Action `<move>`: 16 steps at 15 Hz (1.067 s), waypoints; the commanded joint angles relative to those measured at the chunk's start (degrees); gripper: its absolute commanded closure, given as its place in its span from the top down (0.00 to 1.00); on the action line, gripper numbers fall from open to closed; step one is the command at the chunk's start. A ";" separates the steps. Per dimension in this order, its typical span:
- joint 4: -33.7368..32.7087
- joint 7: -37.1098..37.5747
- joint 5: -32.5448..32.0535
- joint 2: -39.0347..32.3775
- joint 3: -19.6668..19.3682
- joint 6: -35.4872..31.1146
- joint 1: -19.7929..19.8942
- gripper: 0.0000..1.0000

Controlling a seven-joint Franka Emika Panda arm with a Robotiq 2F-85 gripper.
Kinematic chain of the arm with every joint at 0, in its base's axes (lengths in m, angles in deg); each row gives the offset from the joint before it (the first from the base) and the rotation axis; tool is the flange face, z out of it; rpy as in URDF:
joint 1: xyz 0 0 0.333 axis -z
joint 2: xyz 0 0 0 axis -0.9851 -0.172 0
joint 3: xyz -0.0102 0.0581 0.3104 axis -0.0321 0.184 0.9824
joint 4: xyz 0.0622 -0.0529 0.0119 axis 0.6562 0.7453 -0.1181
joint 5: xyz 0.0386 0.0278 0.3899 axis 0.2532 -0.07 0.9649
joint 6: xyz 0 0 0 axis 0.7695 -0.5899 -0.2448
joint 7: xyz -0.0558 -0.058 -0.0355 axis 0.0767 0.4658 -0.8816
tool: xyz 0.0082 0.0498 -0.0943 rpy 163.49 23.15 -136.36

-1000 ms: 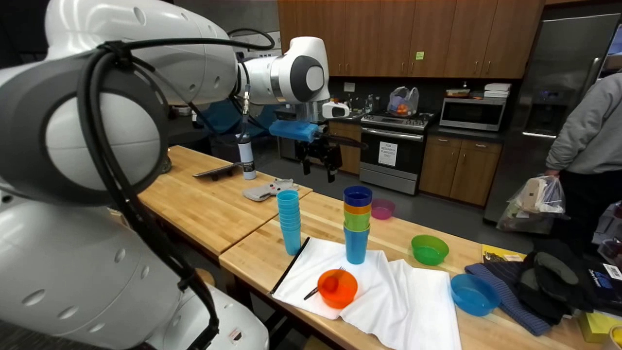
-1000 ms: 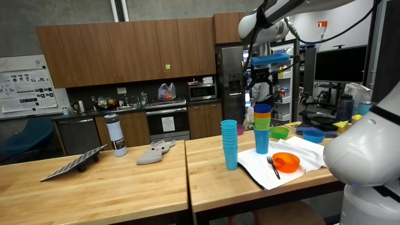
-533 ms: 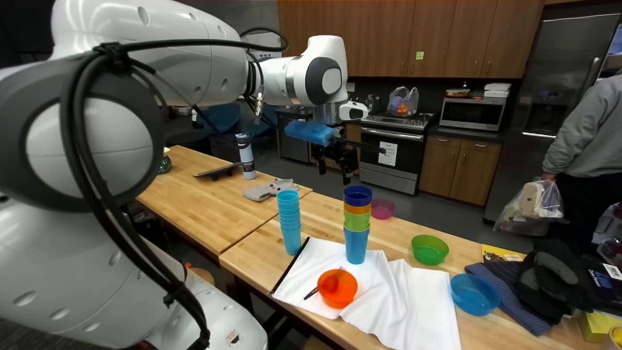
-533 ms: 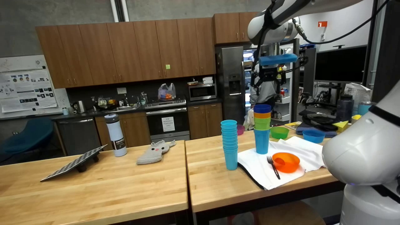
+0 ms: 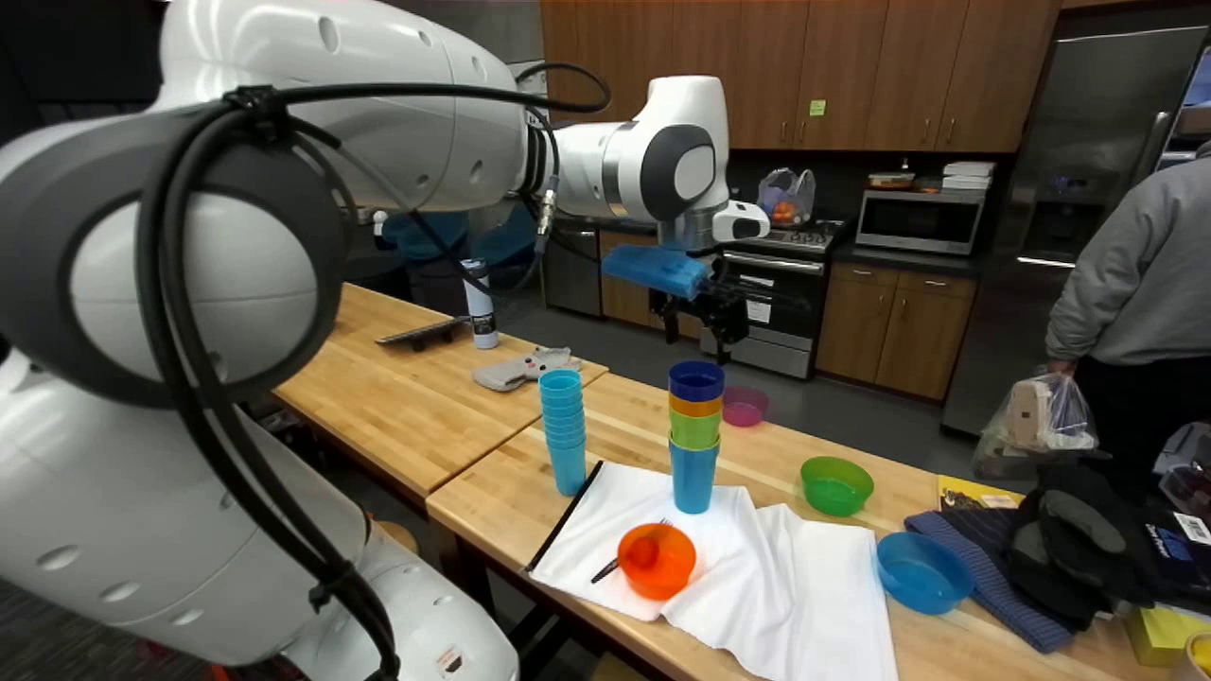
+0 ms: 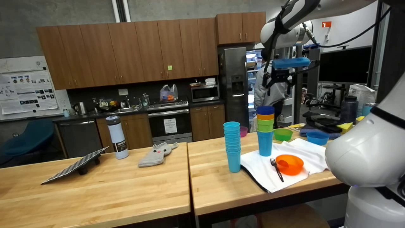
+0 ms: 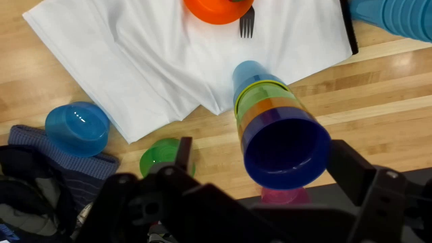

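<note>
- Your fingers (image 7: 351, 170) stand wide apart with nothing gripped, hanging in the air above the tabletop (image 5: 501, 492).
- Nearest to them is the stack of coloured cups (image 5: 695, 435), upright and lower than the fingers in both exterior views.
- Its dark blue cup (image 7: 287, 158) opens toward you: in the wrist view its mouth shows between the fingers, closer to one than the other. It seems clear of both, since both exterior views show air above it.
- The cups are nested, dark blue over orange over green over a blue one, probably so that they steady each other as a single column.
- The stack's foot rests on the white cloth (image 5: 795, 586) beneath your fingers, where the fabric looks flat enough to keep it level.
- Farther from the fingers on that cloth, the orange bowl (image 5: 658, 563) has the fork (image 6: 277, 171) just beside it, perhaps laid as a pair.
- The green bowl (image 5: 836, 487) sits below one finger, which partly hides it in the wrist view; the blue bowl (image 5: 924, 572) lies farther out that way.
- Off past the opposite finger, the light blue cups (image 5: 565, 435) are nested too, likely to save room.
</note>
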 commanded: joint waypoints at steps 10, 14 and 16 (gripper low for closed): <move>-12.05 -25.43 -0.07 -12.64 -4.80 0.59 -0.62 1.00; -12.73 -29.41 -0.45 -13.55 -3.95 1.55 -1.32 1.00; -12.20 -29.91 -0.47 -13.12 -3.66 3.84 -1.42 1.00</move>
